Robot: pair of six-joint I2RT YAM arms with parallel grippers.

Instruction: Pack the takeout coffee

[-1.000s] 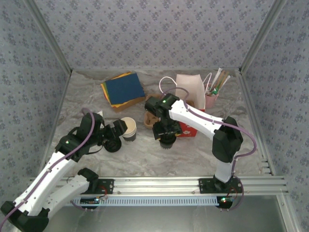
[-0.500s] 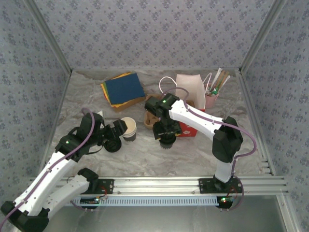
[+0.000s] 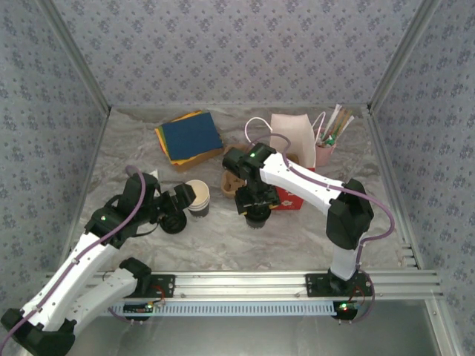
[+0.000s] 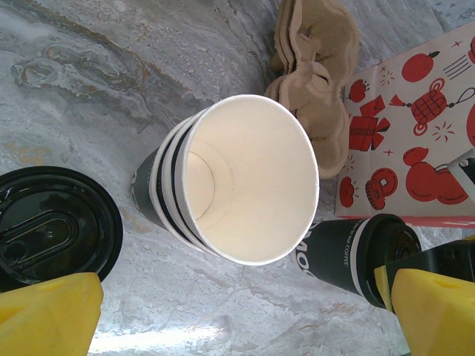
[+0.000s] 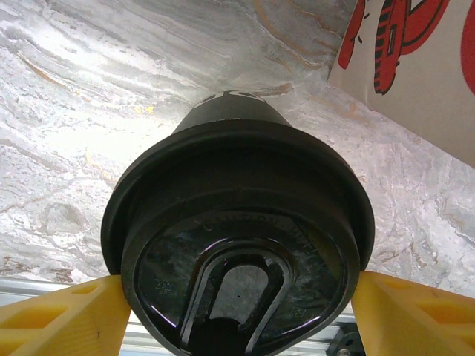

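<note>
The takeout coffee (image 3: 257, 216), a dark cup with a round black lid (image 5: 237, 245), sits between the yellow fingers (image 5: 63, 315) of my right gripper (image 3: 256, 210), which press on the lid's rim from both sides. From the left wrist the same cup (image 4: 349, 252) shows at the right, low over the marble top. My left gripper (image 3: 182, 200) stands open, its yellow fingertips (image 4: 48, 315) wide apart, just short of a stack of lidless paper cups (image 4: 245, 189). A loose black lid (image 4: 52, 226) lies left of that stack.
A cardboard cup carrier (image 3: 231, 182) and a red-patterned bag (image 3: 289, 199) lie behind the coffee. A pale paper bag (image 3: 291, 137) with a looped handle stands at the back, a pink holder of straws (image 3: 326, 148) beside it. Coloured napkins (image 3: 189, 137) are stacked at the back left.
</note>
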